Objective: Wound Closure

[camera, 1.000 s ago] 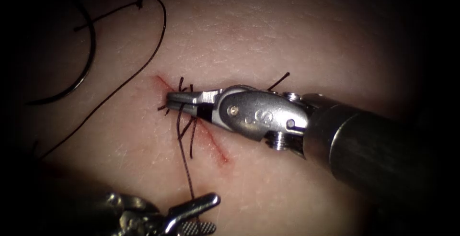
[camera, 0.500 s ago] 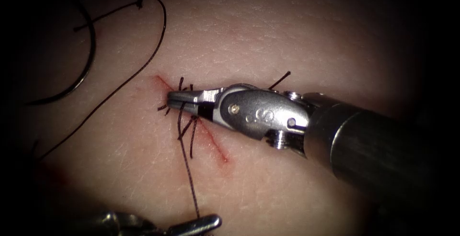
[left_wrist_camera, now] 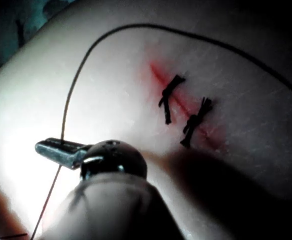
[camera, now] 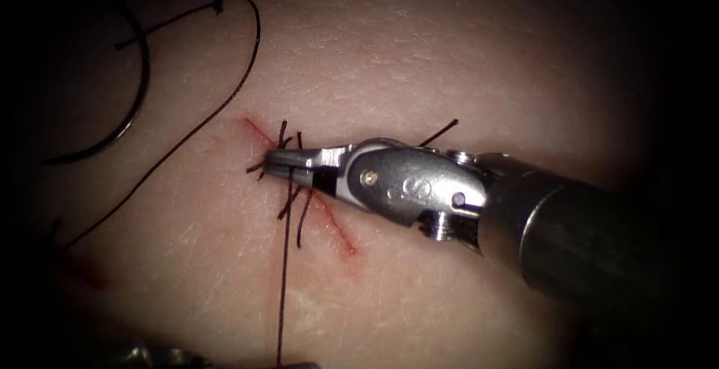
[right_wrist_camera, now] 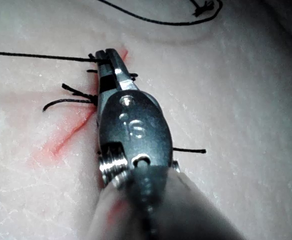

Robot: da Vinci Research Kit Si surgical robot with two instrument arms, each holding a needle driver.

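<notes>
My right tool (camera: 278, 161) lies across the cut (camera: 341, 238) from the right, jaws shut on the thread at the upper stitch (camera: 284, 141). In the right wrist view the same jaws (right_wrist_camera: 105, 55) pinch the thread beside the knot. A straight, tight strand (camera: 283, 287) runs from that stitch down to the endoscope view's lower edge. My left tool (left_wrist_camera: 48, 147) is shut on this strand, left of the cut. The curved needle (camera: 147, 77) lies free on the tissue at the far upper left, held by neither tool.
A second stitch (left_wrist_camera: 196, 120) with short cut ends sits further along the cut. The long thread (camera: 187, 137) loops from the needle across the tissue left of the cut. Red fluid stains the cut line and a patch (camera: 82, 272) at the lower left.
My left tool's jaws closed on the strand and drew down toward the lower edge, pulling the strand straight and tight. The right tool dipped slightly, still shut at the stitch.
</notes>
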